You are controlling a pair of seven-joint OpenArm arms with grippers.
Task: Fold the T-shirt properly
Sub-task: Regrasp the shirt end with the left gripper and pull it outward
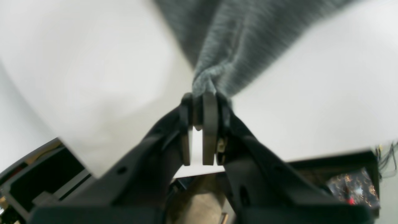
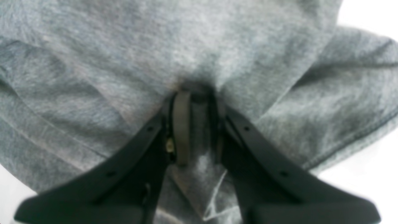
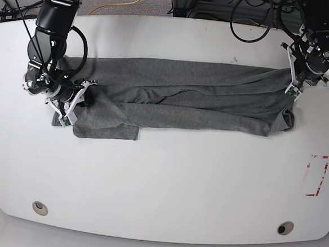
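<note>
- Fingers of left gripper (image 1: 201, 102) pinch the T-shirt (image 3: 183, 102) edge; right gripper (image 2: 199, 93) fingers pinch its other end.
- T-shirt lies stretched lengthwise across the far worktop (image 3: 166, 180).
- Step: half-fold. Next: let go of both ends.

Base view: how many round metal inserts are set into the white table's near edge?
2. One round metal insert sits near the near-left corner of the white table; the other near the near-right corner. The grey cotton T-shirt may hide more farther back.

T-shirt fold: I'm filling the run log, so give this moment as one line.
T-shirt: stretched lengthwise on table | left gripper: shut on T-shirt end | right gripper: shut on T-shirt
</note>
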